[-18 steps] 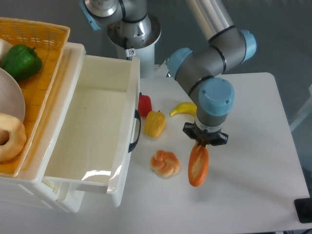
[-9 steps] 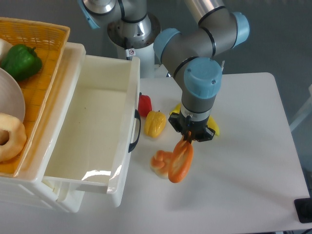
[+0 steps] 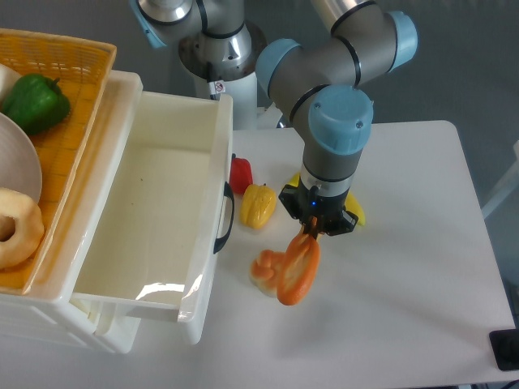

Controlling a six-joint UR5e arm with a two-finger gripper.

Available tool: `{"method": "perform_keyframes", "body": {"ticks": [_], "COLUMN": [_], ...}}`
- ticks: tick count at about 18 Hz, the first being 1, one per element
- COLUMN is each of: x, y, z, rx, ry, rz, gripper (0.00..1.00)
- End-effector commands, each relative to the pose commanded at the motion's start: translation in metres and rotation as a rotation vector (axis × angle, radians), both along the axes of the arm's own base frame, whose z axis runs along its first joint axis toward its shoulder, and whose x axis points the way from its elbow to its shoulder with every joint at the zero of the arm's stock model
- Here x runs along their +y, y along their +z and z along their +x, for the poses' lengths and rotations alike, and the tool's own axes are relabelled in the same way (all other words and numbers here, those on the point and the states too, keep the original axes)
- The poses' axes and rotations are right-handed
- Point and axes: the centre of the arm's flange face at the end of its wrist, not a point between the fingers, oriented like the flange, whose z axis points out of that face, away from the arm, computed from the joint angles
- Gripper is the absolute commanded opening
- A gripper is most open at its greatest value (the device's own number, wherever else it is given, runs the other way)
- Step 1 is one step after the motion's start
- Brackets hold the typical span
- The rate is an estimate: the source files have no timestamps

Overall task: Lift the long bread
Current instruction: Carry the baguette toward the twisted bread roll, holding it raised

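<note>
The claw points straight down over the middle of the white table and is pinched on the upper end of the long bread, which hangs from it slightly tilted, its lower end toward 7 o'clock, lifted off the surface. The bread's lower part overlaps the knotted bun in this view, so the bun shows only at the bread's 9 o'clock side; whether the two touch cannot be told. At 10 o'clock from the claw lies a yellow pepper, with a red pepper just beyond it at its 11 o'clock, close to the open white drawer and its dark handle. A yellow banana peeks out from behind the wrist at the claw's 3 o'clock side. Far at 9 o'clock, an orange basket holds a green pepper, a pale plate and a ring-shaped doughnut bread.
</note>
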Motion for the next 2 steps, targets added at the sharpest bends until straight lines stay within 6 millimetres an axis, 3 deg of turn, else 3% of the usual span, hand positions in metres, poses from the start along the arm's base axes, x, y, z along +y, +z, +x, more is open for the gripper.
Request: {"method": "perform_keyframes", "body": {"ticks": [2], "x": [-0.0014], "y": [0.0040], "z": [0.0010], "rx": [0.003], "ry": [0.001], "rz": [0.006], "gripper": [0.07]}}
